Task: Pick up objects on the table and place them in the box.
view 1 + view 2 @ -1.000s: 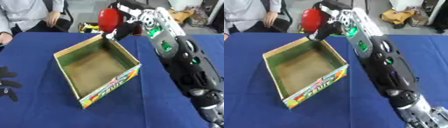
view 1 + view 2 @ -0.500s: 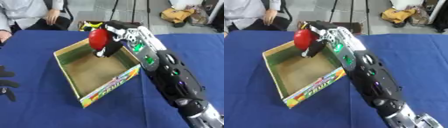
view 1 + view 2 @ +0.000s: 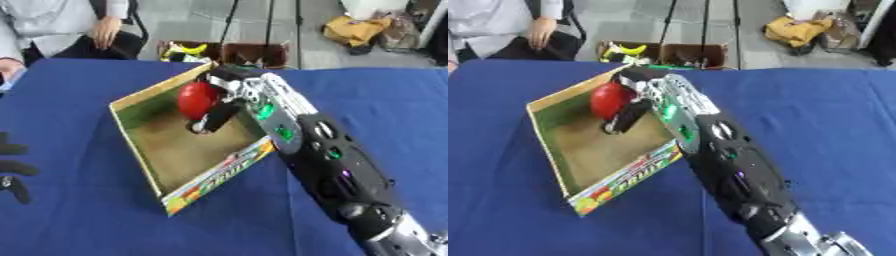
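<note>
Right robot hand (image 3: 229, 98): curled round the red ball (image 3: 196, 98), inside the box's (image 3: 144, 92) far end.
Left robot hand (image 3: 12, 167): idle at the left edge, fingers relaxed.
Advice: ball is best lowered near the floor, then released.

Right hand (image 3: 633, 98) inside open box (image 3: 579, 187), fingers (image 3: 620, 124) curled round red ball (image 3: 610, 100), blue table (image 3: 815, 125)

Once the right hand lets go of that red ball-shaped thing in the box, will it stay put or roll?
Probably rolls: the red object looks round and smooth. The box walls should stop it. It seems rigid, keeping its shape in the right hand.
</note>
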Motion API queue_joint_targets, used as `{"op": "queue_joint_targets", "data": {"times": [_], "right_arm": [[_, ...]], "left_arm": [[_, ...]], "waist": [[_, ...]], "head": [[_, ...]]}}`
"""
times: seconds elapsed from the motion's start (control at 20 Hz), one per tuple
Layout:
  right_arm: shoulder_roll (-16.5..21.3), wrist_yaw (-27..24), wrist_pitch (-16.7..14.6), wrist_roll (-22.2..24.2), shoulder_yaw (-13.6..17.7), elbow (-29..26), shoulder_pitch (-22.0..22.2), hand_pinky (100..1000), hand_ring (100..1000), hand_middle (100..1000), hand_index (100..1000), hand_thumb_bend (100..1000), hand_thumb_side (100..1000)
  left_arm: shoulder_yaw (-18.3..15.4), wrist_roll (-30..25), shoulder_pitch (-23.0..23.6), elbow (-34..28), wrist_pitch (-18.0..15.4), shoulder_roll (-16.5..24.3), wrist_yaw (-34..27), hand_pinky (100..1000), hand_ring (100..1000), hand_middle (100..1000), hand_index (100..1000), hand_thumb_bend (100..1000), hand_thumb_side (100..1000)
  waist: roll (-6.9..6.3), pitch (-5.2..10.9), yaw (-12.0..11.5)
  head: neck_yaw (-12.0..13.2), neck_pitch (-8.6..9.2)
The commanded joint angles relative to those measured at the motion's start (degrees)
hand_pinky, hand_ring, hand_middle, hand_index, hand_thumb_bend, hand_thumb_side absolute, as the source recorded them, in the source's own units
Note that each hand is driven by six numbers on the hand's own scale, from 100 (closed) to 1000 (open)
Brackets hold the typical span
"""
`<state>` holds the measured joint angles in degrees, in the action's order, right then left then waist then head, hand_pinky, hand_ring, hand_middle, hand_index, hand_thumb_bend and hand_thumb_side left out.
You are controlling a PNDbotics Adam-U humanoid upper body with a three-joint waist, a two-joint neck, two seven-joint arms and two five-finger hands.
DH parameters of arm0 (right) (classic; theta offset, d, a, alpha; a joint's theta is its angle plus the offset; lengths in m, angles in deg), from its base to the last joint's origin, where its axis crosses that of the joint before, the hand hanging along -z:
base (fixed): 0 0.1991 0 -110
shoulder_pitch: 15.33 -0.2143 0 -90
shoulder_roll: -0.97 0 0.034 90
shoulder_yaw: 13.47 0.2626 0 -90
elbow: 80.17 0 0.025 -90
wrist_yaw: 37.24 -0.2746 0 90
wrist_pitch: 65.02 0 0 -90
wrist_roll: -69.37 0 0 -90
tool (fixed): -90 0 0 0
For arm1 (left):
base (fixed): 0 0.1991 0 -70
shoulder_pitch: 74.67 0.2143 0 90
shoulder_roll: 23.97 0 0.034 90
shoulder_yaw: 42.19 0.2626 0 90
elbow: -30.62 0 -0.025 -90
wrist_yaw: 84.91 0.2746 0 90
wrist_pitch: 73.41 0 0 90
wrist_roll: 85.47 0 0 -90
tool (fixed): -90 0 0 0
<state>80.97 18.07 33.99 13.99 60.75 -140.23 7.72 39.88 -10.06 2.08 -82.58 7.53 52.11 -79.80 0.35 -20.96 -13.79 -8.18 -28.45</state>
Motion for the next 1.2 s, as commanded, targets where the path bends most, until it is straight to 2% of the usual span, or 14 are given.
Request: {"op": "queue_joint_targets", "data": {"times": [0.05, 0.15, 0.25, 0.35, 0.4, 0.45, 0.5, 0.55, 0.65, 0.75, 0.85, 1.0, 1.2], "right_arm": [[-0.3, 0.6, -1.0, 0.5, 0.2, 1.1, -1.1, 443, 582, 691, 702, 100, 353], [-0.3, 0.7, -1.8, 1.5, 0.1, 1.7, -1.3, 493, 585, 747, 778, 100, 348], [-0.3, 1.0, -2.9, 2.9, 0.1, 1.8, -1.4, 553, 629, 782, 812, 100, 316], [-0.3, 1.2, -4.6, 4.9, -0.1, 1.7, -1.5, 612, 692, 813, 826, 100, 377], [-0.2, 1.5, -5.6, 6.1, -0.2, 1.7, -1.6, 661, 741, 833, 834, 251, 408], [-0.1, 1.8, -6.7, 7.2, -0.2, 1.6, -1.7, 686, 764, 843, 841, 315, 417], [0.0, 2.2, -7.6, 8.2, -0.1, 1.6, -1.7, 724, 800, 858, 853, 437, 431], [0.2, 2.6, -8.5, 9.1, 0.0, 1.6, -1.8, 773, 842, 877, 867, 593, 421], [0.4, 3.2, -9.9, 10.9, 0.3, 1.4, -2.0, 816, 874, 895, 879, 739, 423], [0.7, 3.6, -10.9, 12.0, 0.8, 1.1, -2.3, 843, 886, 901, 884, 815, 469], [1.1, 3.6, -11.4, 12.4, 1.2, 0.5, -2.5, 866, 903, 918, 905, 858, 487], [1.6, 2.9, -11.4, 11.9, 2.1, -1.1, -2.7, 865, 899, 914, 903, 856, 508], [3.4, 0.3, -10.5, 8.7, 3.6, -7.0, -3.3, 854, 883, 903, 897, 828, 578]], "left_arm": [[0.2, -0.2, -0.6, -1.2, -0.1, 0.8, -0.2, 350, 590, 678, 861, 100, 996], [0.2, -0.2, -0.6, -1.2, -0.1, 0.8, -0.2, 350, 591, 677, 861, 100, 996], [0.2, -0.1, -0.6, -1.2, 0.0, 0.8, -0.1, 349, 588, 663, 860, 100, 997], [0.1, 0.1, -0.6, -1.1, 0.2, 0.8, 0.0, 349, 588, 664, 859, 100, 997], [0.1, 0.1, -0.6, -1.1, 0.2, 0.8, 0.0, 349, 588, 665, 860, 100, 997], [0.1, 0.2, -0.6, -1.2, 0.2, 0.8, 0.1, 349, 589, 666, 860, 100, 996], [0.1, 0.2, -0.6, -1.2, 0.2, 0.8, 0.1, 350, 589, 666, 860, 100, 996], [0.1, 0.3, -0.6, -1.2, 0.3, 0.9, 0.1, 350, 589, 667, 860, 100, 996], [0.1, 0.3, -0.5, -1.2, 0.3, 0.9, 0.2, 350, 590, 667, 860, 100, 996], [0.1, 0.4, -0.5, -1.1, 0.3, 0.9, 0.2, 350, 590, 667, 860, 100, 995], [0.1, 0.4, -0.4, -1.1, 0.3, 0.9, 0.2, 351, 590, 667, 860, 100, 995], [0.0, 0.5, -0.3, -1.1, 0.3, 0.9, 0.3, 350, 590, 667, 860, 100, 994], [-0.1, 0.6, -0.2, -1.0, 0.3, 0.9, 0.3, 350, 590, 667, 860, 100, 993]], "waist": [[-0.20, 0.99, -0.2], [-0.18, 0.96, -0.2], [-0.17, 0.94, -0.1], [-0.18, 0.97, -0.1], [-0.18, 1.00, -0.1], [-0.18, 1.04, -0.1], [-0.19, 1.07, -0.1], [-0.20, 1.11, 0.0], [-0.22, 1.19, 0.0], [-0.22, 1.27, 0.0], [-0.25, 1.35, 0.0], [-0.33, 1.45, 0.1], [-0.53, 1.63, 0.3]], "head": [[-0.1, 0.48], [-0.2, 0.39], [-0.3, 0.30], [-0.3, 0.18], [-0.4, 0.10], [-0.4, 0.04], [-0.4, -0.02], [-0.4, -0.10], [-0.4, -0.21], [-0.4, -0.23], [-0.4, -0.19], [-0.3, -0.15], [-0.1, -0.29]]}}
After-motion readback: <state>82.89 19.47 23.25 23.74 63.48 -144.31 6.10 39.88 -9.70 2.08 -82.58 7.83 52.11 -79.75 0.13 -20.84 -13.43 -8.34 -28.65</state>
